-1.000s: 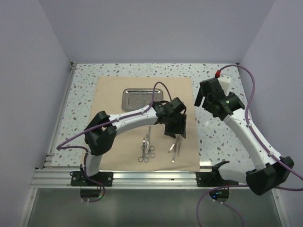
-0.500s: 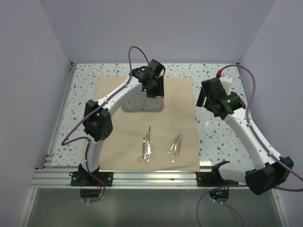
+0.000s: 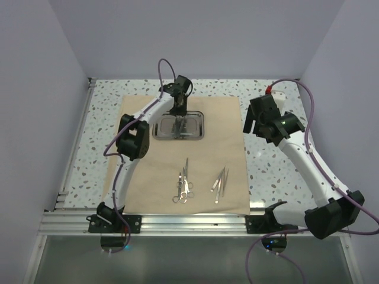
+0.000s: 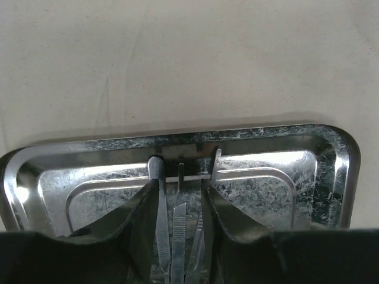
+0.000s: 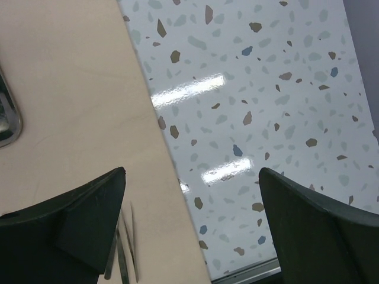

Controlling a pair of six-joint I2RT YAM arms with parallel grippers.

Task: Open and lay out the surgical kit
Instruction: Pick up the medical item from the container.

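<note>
The tan cloth point(image 3: 154, 171) lies spread flat on the table. The steel tray point(image 3: 196, 132) sits at its far middle. My left gripper point(image 3: 177, 120) is down in the tray. In the left wrist view my left gripper point(image 4: 179, 180) is part open around thin silver instrument handles point(image 4: 177, 216) lying in the tray point(image 4: 331, 145). Ring-handled scissors and forceps point(image 3: 183, 188) and tweezers point(image 3: 219, 182) lie on the cloth's near part. My right gripper point(image 3: 256, 124) is open and empty above the cloth's right edge point(image 5: 71, 89); the right wrist view shows my right gripper point(image 5: 192, 171) wide open beside the tweezers point(image 5: 125, 251).
A small white object point(image 3: 281, 100) stands at the back right, behind the right arm. Speckled tabletop point(image 5: 266, 89) lies right of the cloth. The enclosure walls bound the table on three sides, and a metal rail point(image 3: 177, 220) runs along the near edge.
My left arm swung from above the tweezers at the cloth's near right to the far tray and lowered into it. My right gripper shifted slightly.
</note>
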